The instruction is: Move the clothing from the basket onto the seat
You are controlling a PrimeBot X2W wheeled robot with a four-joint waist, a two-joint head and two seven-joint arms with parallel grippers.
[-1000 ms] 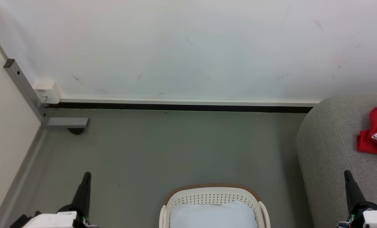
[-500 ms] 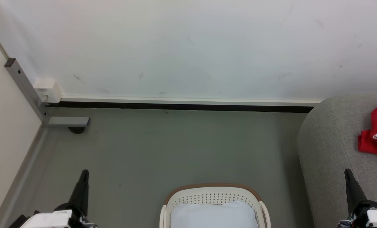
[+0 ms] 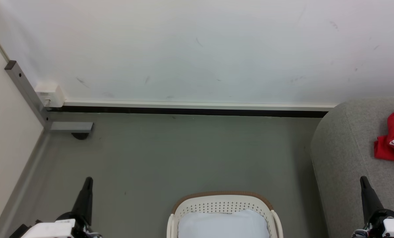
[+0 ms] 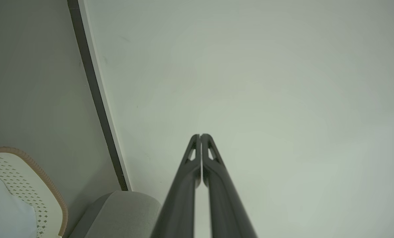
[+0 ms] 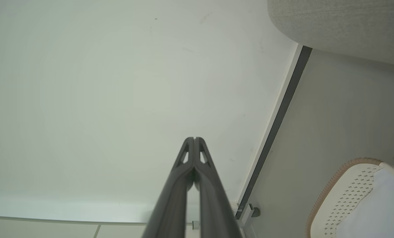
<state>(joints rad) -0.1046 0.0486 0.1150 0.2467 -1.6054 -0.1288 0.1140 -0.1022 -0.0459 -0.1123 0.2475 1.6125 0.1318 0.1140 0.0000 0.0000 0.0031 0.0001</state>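
The cream basket (image 3: 222, 199) with a brown rim stands on the floor at the bottom centre of the head view; a pale cloth (image 3: 222, 224) lies inside it. Red clothing with white trim (image 3: 393, 136) lies on the grey seat (image 3: 345, 148) at the right edge. My left gripper (image 3: 88, 180) is at the lower left, shut and holding nothing, left of the basket. My right gripper (image 3: 363, 179) is at the lower right in front of the seat, shut and holding nothing. The wrist views show the closed left gripper (image 4: 200, 135) and right gripper (image 5: 194, 138) pointing at the white wall.
A white wall with a dark skirting strip (image 3: 190, 111) runs across the back. A grey metal post and foot (image 3: 68, 127) with a white socket box (image 3: 49, 94) stand in the left corner. Grey floor (image 3: 170, 155) lies between wall and basket.
The left gripper has barely moved in the head view. The picture has shifted a little, so the camera moved. Basket, seat and clothing stay put.
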